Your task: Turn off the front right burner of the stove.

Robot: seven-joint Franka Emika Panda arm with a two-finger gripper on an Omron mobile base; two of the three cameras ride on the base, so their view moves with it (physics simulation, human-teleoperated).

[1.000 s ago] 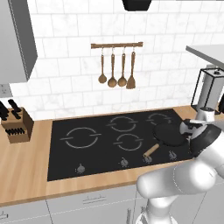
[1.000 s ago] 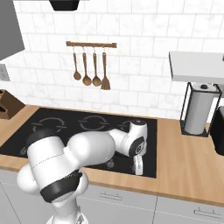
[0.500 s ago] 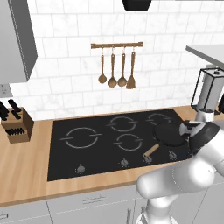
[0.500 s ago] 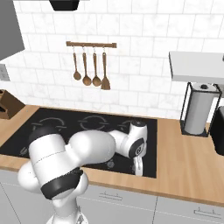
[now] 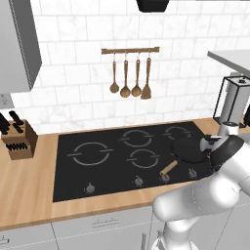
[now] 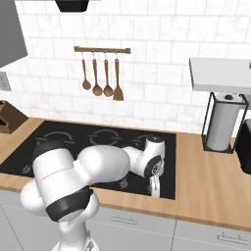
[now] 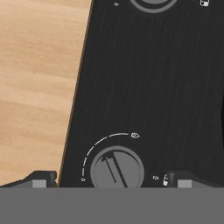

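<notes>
While spread wide, claw (image 7: 109, 178) astride a grey knob (image 7: 117, 169) on the stove (image 7: 166, 87), nothing held.

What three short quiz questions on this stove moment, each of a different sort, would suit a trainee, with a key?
1. True or false: the gripper is shut on the knob.
2. Multiple choice: in the left base view, what sits on the stove at its right end? A) a kettle B) a skillet C) a cutting board
3. Short answer: how many utensils hang from the wall rail?

Key
1. False: the fingertips stand wide apart, one on each side of the knob, not touching it.
2. B: a dark skillet with a wooden handle.
3. Four.
</notes>
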